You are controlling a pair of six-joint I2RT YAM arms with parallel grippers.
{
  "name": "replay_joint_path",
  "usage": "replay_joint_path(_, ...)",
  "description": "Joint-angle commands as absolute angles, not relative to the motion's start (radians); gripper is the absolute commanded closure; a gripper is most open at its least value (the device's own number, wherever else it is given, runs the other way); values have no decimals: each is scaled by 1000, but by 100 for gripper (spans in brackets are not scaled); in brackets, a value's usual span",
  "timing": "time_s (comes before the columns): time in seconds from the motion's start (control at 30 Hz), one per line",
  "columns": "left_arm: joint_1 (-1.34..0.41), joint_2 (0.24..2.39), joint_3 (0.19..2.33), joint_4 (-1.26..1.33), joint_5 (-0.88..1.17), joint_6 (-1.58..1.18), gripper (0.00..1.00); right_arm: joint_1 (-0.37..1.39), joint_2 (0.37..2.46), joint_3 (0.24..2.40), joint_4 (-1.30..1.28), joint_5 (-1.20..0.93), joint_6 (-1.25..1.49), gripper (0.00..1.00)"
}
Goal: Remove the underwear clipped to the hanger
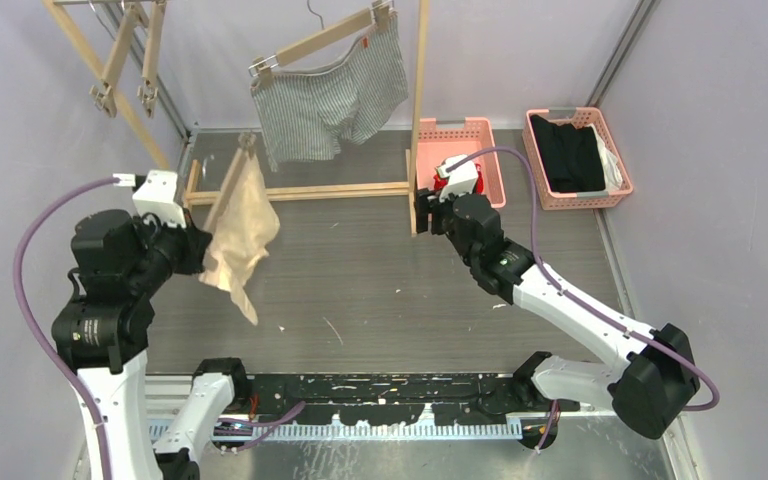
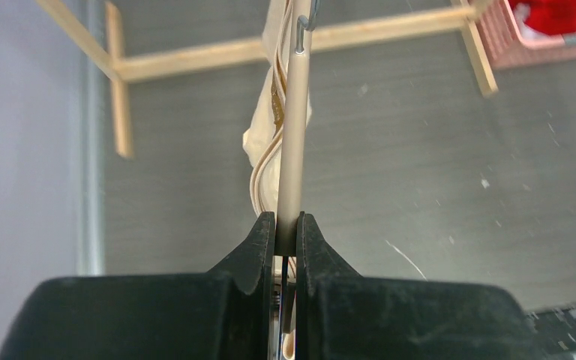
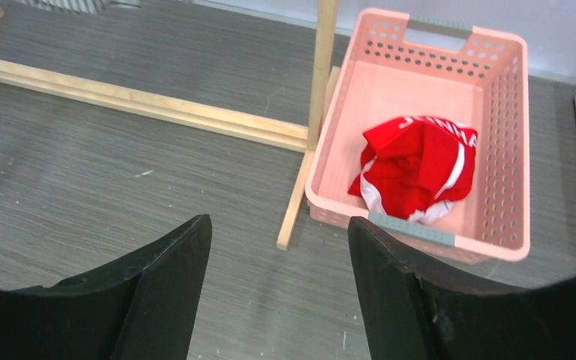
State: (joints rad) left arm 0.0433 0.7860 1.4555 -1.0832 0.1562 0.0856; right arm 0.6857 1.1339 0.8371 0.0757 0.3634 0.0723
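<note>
My left gripper is shut on the end of a wooden hanger, held out over the floor. The beige underwear hangs clipped to it. In the left wrist view the jaws pinch the hanger bar edge-on, with the beige cloth beside it. The pinstriped boxer briefs hang clipped to a second hanger on the rack. The red underwear lies in a pink basket. My right gripper is open and empty, just in front of that basket.
The wooden rack's base bar and upright post stand across the back. A second pink basket at the back right holds black clothing. Empty wooden hangers hang at the top left. Walls close both sides.
</note>
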Motion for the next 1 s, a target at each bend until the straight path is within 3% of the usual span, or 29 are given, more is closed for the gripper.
replay_joint_path(0.0, 43, 759, 1398, -1167, 315, 3, 100, 678, 1165, 954, 87, 301, 51, 26)
replay_joint_path(0.2, 43, 723, 1361, -1140, 555, 45, 100, 592, 1224, 1078, 25, 9, 72, 16)
replay_joint_path(0.43, 43, 727, 1265, -938, 906, 1, 100, 293, 1231, 1106, 188, -750, 187, 16)
replay_joint_path(0.53, 43, 736, 1247, -882, 1016, -15, 100, 220, 1258, 1117, 314, -952, 297, 16)
replay_joint_path(0.77, 42, 763, 1199, -764, 1085, -69, 100, 219, 1327, 1085, 785, -1140, 684, 16)
replay_joint_path(0.97, 43, 764, 1157, -691, 1147, -115, 100, 315, 1276, 1146, 434, -1046, 387, 16)
